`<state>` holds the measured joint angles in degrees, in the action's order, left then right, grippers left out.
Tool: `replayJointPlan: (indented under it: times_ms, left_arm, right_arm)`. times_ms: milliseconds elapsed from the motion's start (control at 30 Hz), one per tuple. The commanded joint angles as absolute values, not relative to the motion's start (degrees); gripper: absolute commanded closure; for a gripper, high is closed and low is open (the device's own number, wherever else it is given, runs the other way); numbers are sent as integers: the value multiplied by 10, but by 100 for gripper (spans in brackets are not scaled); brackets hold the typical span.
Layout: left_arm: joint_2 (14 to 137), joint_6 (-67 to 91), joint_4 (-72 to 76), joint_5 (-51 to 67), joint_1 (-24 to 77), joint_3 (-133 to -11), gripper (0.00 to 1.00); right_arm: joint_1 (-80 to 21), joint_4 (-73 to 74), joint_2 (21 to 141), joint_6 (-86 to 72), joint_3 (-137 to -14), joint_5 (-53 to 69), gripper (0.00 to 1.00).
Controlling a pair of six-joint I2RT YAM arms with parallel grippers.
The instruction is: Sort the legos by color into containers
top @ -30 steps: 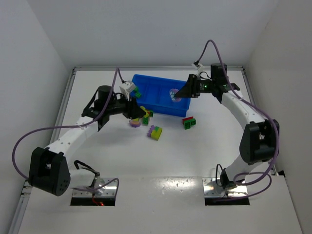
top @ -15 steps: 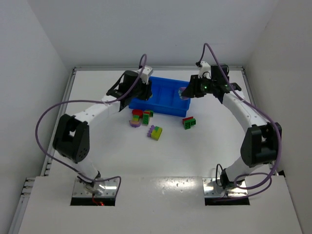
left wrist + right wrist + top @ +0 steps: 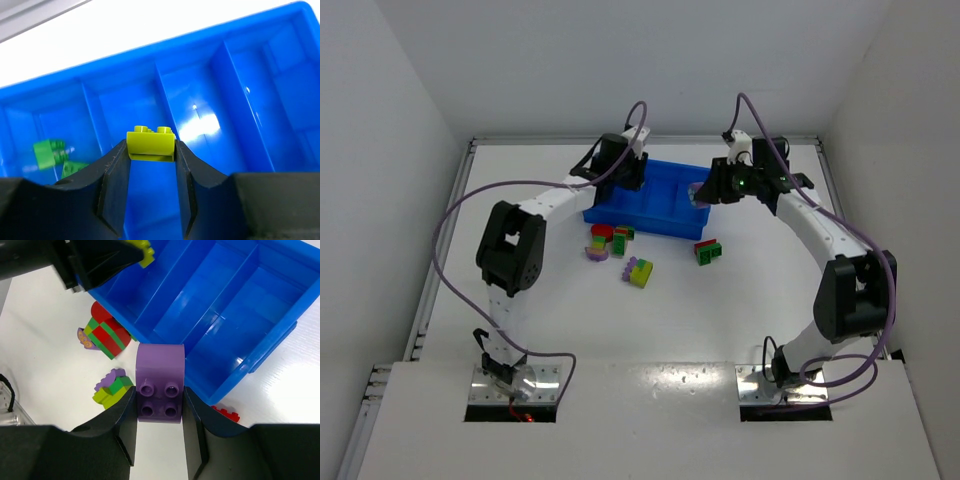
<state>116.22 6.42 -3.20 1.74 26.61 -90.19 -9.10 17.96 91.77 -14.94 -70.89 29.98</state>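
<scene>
Moved: left hand [image 3: 151,150] now over tray [image 3: 150,46], pinching yellow-green brick [image 3: 150,144]; right hand [image 3: 160,401] grips purple brick [image 3: 160,372] (only greens [image 3: 50,152] binned, clusters [image 3: 638,271] wait on counter [image 3: 720,310]).

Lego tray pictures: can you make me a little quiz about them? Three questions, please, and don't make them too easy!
1. True or false: the left gripper holds a red brick.
2. What colour is the block in the right gripper? A green, B purple, C yellow.
3. Fill the gap: the bricks already lying in the blue tray are ____.

Key:
1. False. It holds a yellow-green brick.
2. B.
3. Green.
</scene>
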Motion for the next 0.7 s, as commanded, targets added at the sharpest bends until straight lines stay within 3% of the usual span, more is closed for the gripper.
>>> replayJointPlan:
  times_ms: [0, 300, 667]
  left_arm:
    - [1195, 54, -9, 8, 272, -960, 99]
    - [1285, 48, -27, -27, 282, -1057, 98]
    - [1318, 54, -40, -98, 293, -1075, 97]
  right_arm:
    - [-88, 145, 909, -142, -707, 302, 99]
    - [-77, 145, 914, -136, -701, 319, 99]
    - [-67, 145, 925, -136, -701, 335, 99]
